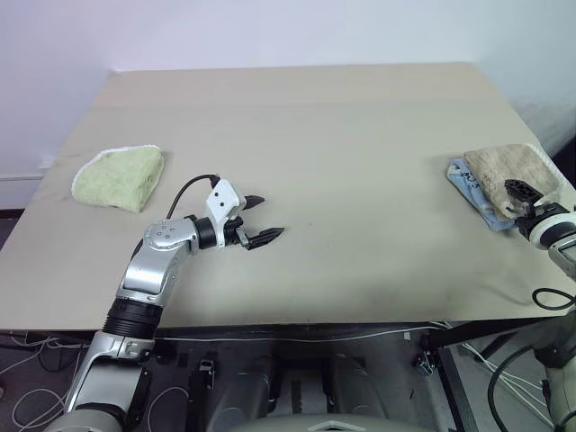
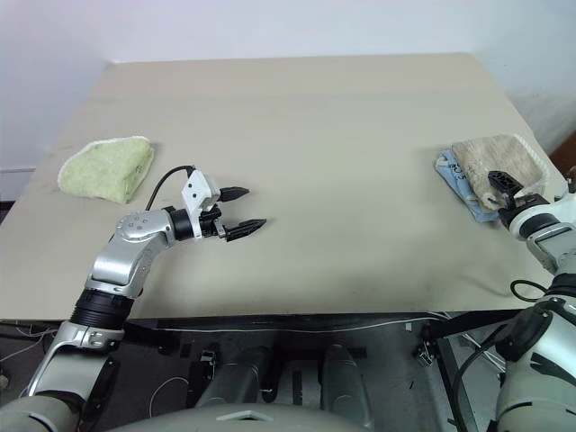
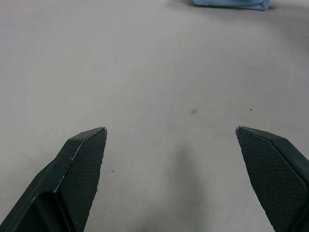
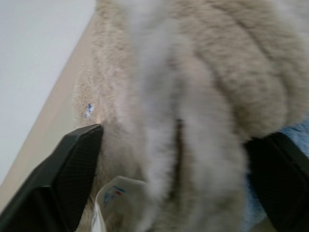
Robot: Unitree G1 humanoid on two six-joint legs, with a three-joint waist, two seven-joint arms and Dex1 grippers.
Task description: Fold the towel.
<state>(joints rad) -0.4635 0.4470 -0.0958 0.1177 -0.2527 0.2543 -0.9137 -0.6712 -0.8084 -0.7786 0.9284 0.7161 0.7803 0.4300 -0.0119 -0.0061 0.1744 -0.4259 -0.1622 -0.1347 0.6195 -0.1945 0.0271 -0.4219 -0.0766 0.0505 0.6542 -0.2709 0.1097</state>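
Beige terry towel (image 1: 515,168) is being kept folded on light blue cloth (image 1: 470,186), far right; folding judged complete. Right gripper (image 1: 520,200) is being held apart around it; left gripper (image 1: 259,219) apart, empty.

The right gripper (image 1: 519,200) is in plain view at the towel (image 1: 522,171) over at 3 o'clock, with one finger clearly visible. The light blue cloth (image 1: 472,191) pokes out from under the towel and most of it is covered. The wrist view up close is just blurry fuzz, and the print on the white tag (image 4: 113,198) is too small to read. The surface (image 1: 315,144) gets cut off at the right edge.
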